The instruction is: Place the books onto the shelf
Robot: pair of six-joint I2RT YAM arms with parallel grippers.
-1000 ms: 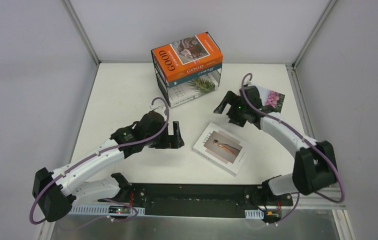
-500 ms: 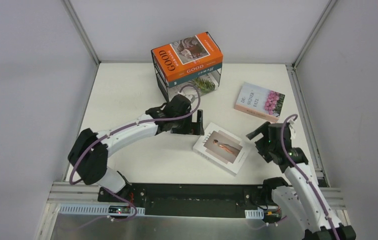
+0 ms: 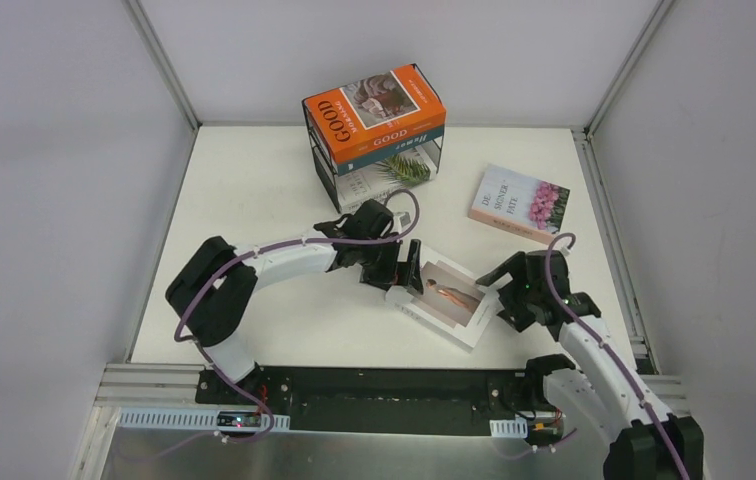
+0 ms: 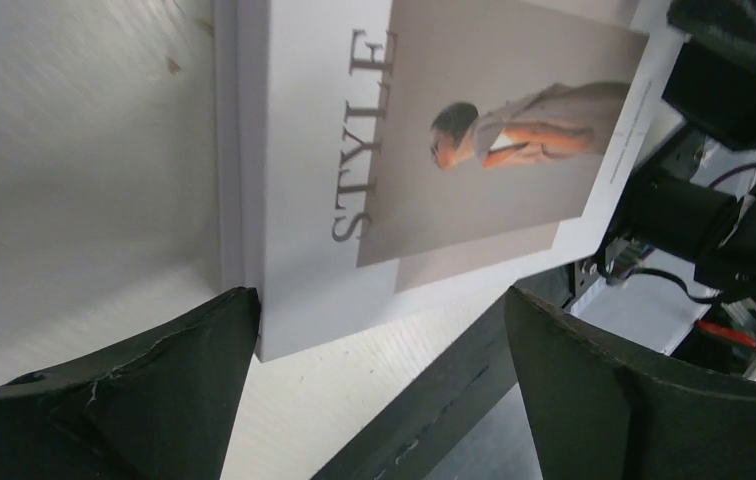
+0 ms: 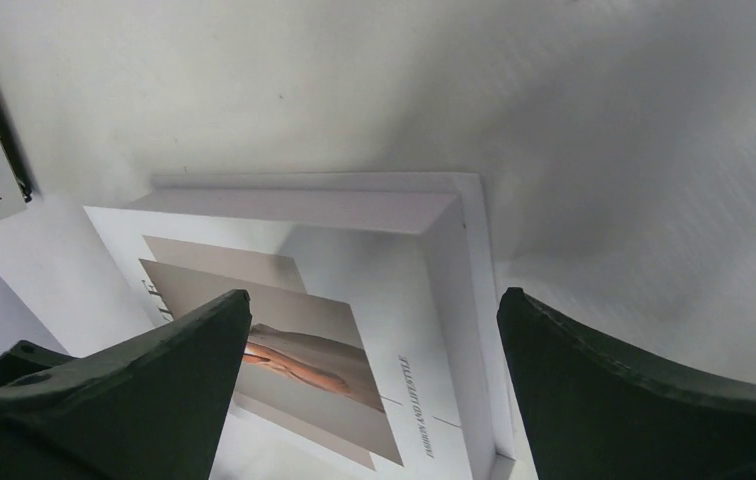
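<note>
Plainly, we are seeing the white bench [image 3: 254, 200] only in part, with the two arms covering its near middle. At its far side the shelf [image 3: 326, 180] is standing, its black wire frame mostly masked by the orange book [image 3: 374, 110] lying on top. We cannot sort the band under that cover into a spine or a second book. Inside the lower tier the palm-leaf book [image 3: 386, 178] is showing just a slice, and the right wrist view is cutting it down to a strip of spine at the left edge. The pink-flower book [image 3: 520, 203] is lying flat on the bench, well to the right of the shelf. The STYLE book [image 3: 451, 298] is lying flat between the two pincers, its left corner hidden under the left pincer [image 3: 406, 275] and its right edge just beside the right pincer [image 3: 502, 292]. Both pincers are standing wide open and holding nothing. Whether a fingertip is touching the cover we cannot tell.
</note>
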